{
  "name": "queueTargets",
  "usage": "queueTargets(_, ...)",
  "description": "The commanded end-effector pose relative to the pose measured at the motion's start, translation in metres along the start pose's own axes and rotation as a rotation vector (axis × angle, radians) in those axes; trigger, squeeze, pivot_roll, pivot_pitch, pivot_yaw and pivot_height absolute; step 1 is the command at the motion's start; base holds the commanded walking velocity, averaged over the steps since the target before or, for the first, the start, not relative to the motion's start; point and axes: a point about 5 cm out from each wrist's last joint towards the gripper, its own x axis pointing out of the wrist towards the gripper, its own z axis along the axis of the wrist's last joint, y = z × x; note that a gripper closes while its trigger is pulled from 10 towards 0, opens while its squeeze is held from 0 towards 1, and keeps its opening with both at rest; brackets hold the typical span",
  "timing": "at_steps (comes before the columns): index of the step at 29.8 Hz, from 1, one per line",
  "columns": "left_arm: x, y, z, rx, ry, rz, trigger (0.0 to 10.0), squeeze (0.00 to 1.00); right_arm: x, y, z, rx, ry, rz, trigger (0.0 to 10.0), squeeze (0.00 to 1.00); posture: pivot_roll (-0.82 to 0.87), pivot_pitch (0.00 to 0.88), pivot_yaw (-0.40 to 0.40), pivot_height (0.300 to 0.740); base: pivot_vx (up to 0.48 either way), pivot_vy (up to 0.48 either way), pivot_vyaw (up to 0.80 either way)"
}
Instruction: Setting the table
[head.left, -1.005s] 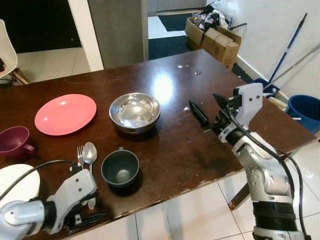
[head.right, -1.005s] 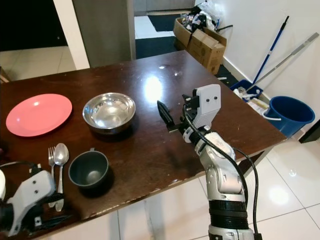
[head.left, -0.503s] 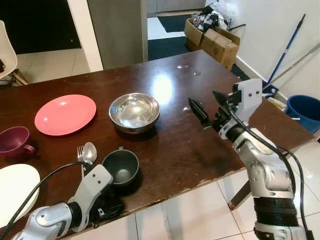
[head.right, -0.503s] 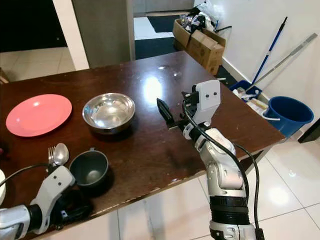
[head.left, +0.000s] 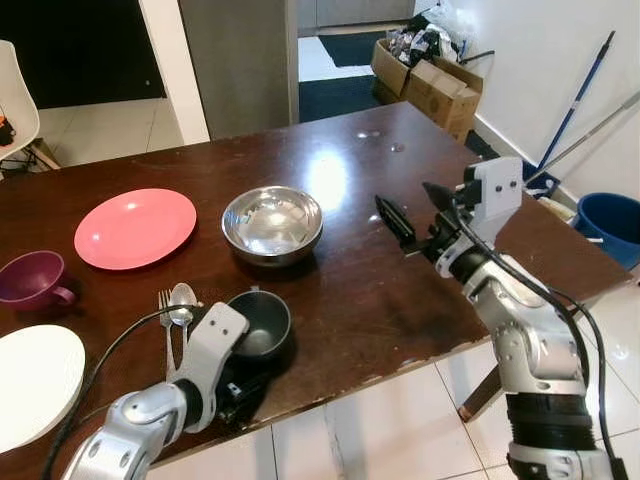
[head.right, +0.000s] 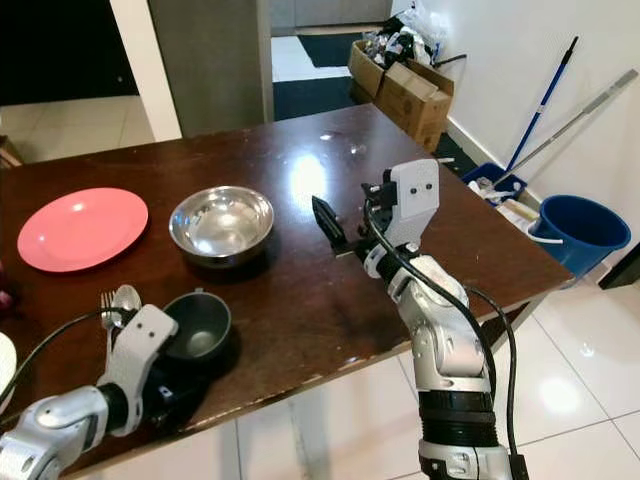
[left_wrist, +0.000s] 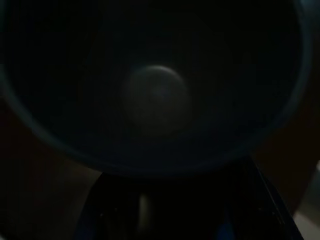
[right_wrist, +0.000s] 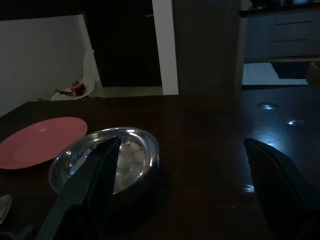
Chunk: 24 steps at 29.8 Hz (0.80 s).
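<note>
Left tool (head.left: 240, 385) sits low against the dark cup (head.left: 262, 323) at the bench (head.left: 350, 290) edge, grip unreadable; right tool (head.left: 418, 215) hovers wide open, empty. A shove could tip the cup off.

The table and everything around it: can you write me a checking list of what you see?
Surface: dark wooden table, shiny, with light glare.
Job's things: pink plate, steel bowl, dark cup, purple cup, white plate, fork beside spoon.
Clutter: nothing seen.
Grippers: left pincer low at the dark cup; right pincer open above the table.
Cables: black ones along both arms.
Surroundings: blue bucket, cardboard boxes, mop handles, white chair.
</note>
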Motion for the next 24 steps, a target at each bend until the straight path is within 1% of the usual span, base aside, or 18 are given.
queueTargets(1,0.007,0.0,-0.01,-0.023,0.061,0.024,10.0,0.0,0.003,0.002,-0.001,0.013,0.006,0.008,10.0,0.0,0.02,0.042,0.088,0.74,0.0,0.0,0.0)
queueTargets(11,0.026,-0.003,0.005,-0.029,0.032,0.052,10.0,0.0,0.003,0.003,0.0,0.012,0.002,0.009,10.0,0.0,0.01,0.043,0.088,0.74,0.0,0.0,0.0)
queueTargets(18,0.026,0.0,0.006,-0.029,0.022,0.06,10.0,0.0,0.002,0.003,0.001,0.011,0.0,0.006,10.0,0.0,0.01,0.044,0.088,0.74,0.0,0.0,0.0)
queueTargets(22,0.022,0.002,0.006,-0.026,0.017,0.066,10.0,0.0,0.002,0.004,0.001,0.012,-0.003,0.013,10.0,0.0,0.02,0.045,0.088,0.74,0.0,0.0,0.0)
queueTargets(23,0.019,0.004,0.008,-0.021,0.004,0.058,10.0,0.0,0.002,0.005,0.001,0.012,-0.005,0.021,10.0,0.0,0.02,0.045,0.09,0.74,0.0,0.0,0.0)
queueTargets(24,0.011,0.008,0.012,0.004,-0.02,0.046,10.0,0.0,0.001,0.008,0.002,0.011,-0.01,0.034,10.0,0.0,0.02,0.045,0.09,0.74,0.0,0.0,0.0)
